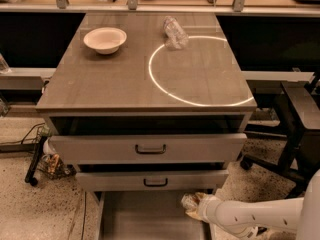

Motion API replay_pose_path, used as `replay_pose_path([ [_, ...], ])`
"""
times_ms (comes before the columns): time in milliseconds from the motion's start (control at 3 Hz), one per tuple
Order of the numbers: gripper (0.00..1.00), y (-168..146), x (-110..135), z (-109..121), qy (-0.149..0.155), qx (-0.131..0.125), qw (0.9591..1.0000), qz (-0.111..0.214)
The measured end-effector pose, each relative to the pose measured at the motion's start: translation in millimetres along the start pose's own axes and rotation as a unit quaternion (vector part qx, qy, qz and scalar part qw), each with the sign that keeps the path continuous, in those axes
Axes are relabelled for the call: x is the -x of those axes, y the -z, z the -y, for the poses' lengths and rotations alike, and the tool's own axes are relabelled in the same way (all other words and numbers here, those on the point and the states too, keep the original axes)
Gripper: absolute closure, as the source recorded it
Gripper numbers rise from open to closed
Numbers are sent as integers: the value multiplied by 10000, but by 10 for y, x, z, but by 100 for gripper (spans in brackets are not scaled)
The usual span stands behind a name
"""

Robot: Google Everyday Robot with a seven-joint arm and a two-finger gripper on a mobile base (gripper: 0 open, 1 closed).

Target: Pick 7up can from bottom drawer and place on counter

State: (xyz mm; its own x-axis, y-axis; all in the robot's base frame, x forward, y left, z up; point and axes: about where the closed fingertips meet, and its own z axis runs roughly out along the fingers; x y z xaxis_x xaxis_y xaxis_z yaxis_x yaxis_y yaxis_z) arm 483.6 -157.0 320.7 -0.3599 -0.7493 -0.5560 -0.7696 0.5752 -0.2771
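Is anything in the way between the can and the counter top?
Yes. The middle drawer and top drawer stick out above the 7up can at the pincer in the bottom drawer. It likely must come forward before rising to the counter.

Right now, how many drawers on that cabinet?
3: upper handled drawer just under the counter, second handled drawer below it, bottom drawer lowest and pulled out furthest. The end effector is over the bottom drawer's right side. None seem hidden.

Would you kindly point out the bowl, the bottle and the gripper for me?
bowl (105, 39): camera view, its hollow.
bottle (175, 32): camera view, its body.
gripper (192, 205): camera view, its tip, at the right side of the bottom drawer (145, 219).
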Motion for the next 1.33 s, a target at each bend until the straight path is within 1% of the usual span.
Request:
replay_pose_path([
  [333, 100, 0, 0, 0, 0, 0, 10000, 0],
  [667, 100, 75, -173, 94, -16, -132, 9996, -254],
  [1000, 100, 370, -314, 307, 55, -471, 9978, -472],
  [1333, 100, 737, -442, 531, 264, -880, 9930, -743],
])
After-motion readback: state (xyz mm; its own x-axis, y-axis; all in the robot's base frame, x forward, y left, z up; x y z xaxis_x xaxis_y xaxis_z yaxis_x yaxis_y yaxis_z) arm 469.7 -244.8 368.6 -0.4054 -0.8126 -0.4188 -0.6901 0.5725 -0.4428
